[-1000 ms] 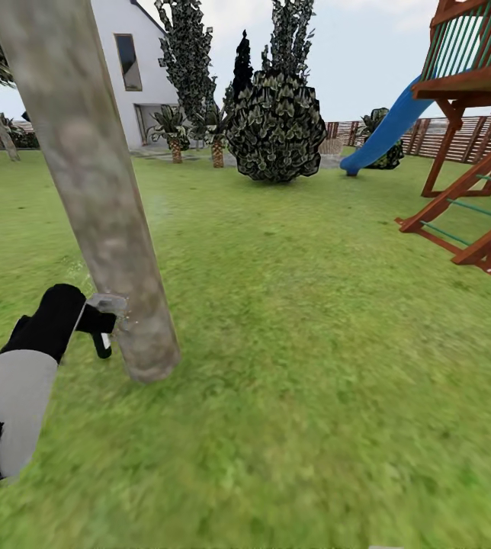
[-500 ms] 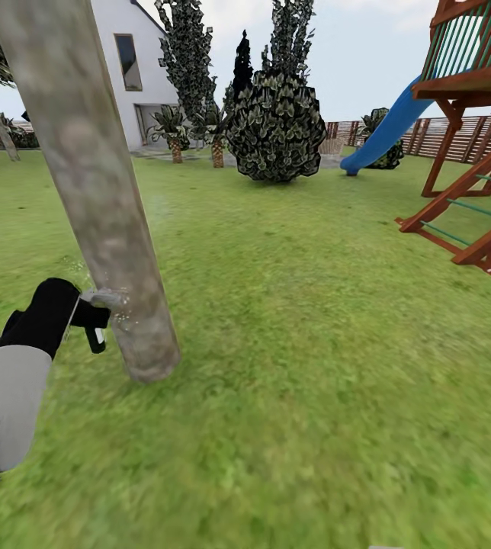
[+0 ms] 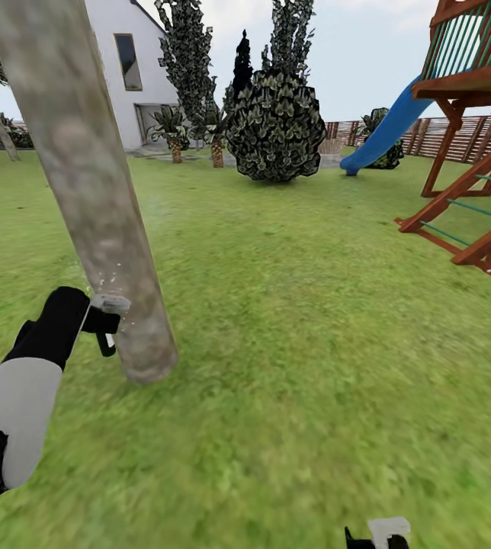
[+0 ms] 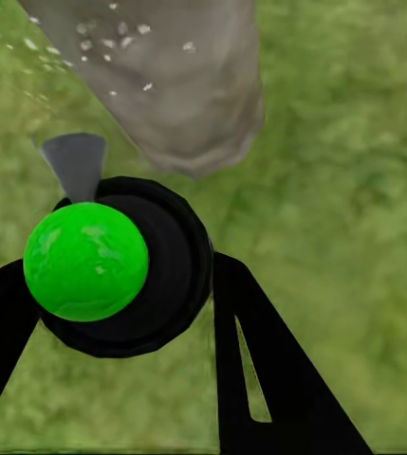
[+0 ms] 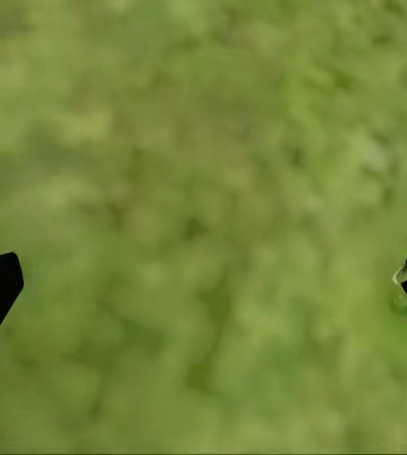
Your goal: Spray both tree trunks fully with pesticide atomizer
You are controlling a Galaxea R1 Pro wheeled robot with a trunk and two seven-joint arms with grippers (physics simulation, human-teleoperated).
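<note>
A thick mottled beige-grey tree trunk [image 3: 93, 206] leans up from the grass [image 3: 291, 320] at the left of the head view. My left gripper [image 3: 104, 329] is shut on the pesticide atomizer [image 3: 109, 304] right against the trunk's lower part, with white droplets speckling the bark above it. In the left wrist view the atomizer [image 4: 118, 270] is a black round body with a green ball and a grey nozzle, pointing at the trunk [image 4: 165, 85] between my black fingers [image 4: 269, 379]. My right gripper [image 5: 203, 284] hangs open over bare grass, and its top [image 3: 377, 532] peeks in at the head view's bottom edge.
A wooden play tower [image 3: 474, 137] with a blue slide [image 3: 386, 126] stands at the right. A round dark bush [image 3: 276, 126], narrow dark trees, low palms and the white house [image 3: 127, 69] lie far ahead before the slat fence [image 3: 459, 137]. Open lawn spreads between.
My left gripper with the atomizer shifted slightly left, then came back against the trunk. Droplets now sit higher on the bark. The right gripper's top has come into the head view.
</note>
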